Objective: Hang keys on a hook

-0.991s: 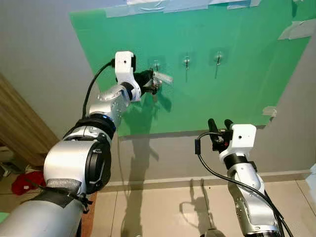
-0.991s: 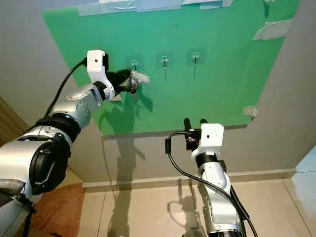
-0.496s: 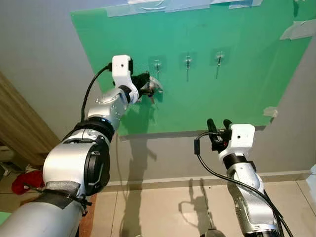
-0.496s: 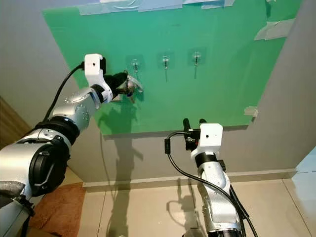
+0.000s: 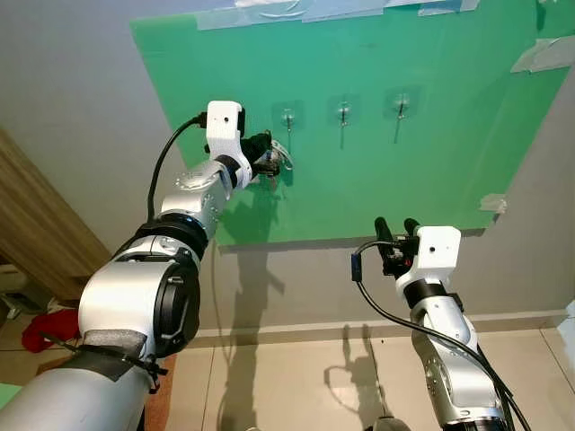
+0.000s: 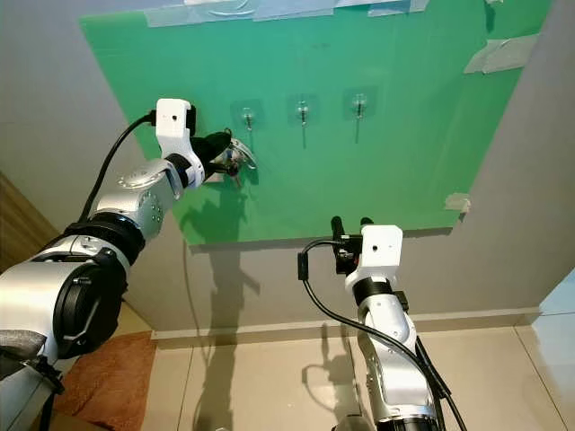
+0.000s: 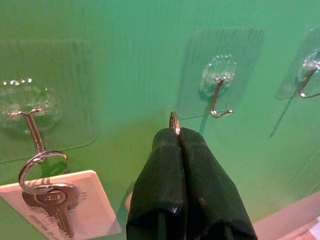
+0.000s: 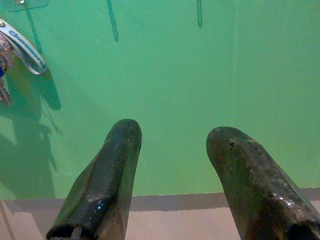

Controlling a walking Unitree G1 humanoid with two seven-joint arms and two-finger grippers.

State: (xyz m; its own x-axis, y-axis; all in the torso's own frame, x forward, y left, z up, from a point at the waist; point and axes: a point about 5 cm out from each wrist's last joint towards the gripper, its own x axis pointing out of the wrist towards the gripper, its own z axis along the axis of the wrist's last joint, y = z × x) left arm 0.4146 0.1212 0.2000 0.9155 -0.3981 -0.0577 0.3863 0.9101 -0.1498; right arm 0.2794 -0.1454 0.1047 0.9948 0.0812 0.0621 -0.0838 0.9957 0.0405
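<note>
Green board [image 6: 386, 135] taped to grey wall, four clear hooks [image 6: 303, 109] in a row, left end effector [image 6: 226, 158] raised beside second hook, clamped on keys [image 6: 236, 162], right end effector [image 6: 349, 224] lower, near the board's bottom edge, fingers apart

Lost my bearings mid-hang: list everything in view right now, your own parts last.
board: one, green, on the grey wall
tape: several strips, pale, at the board's edges
hooks: four, metal on clear pads, in a row on the board
hung keys: one ring, silver with a white tag, on the leftmost hook
held keys: one bunch, silver, just below the second hook
cloth: one, red, on the floor at left
left tool: black, shut on held keys
right tool: black, open, low
</note>
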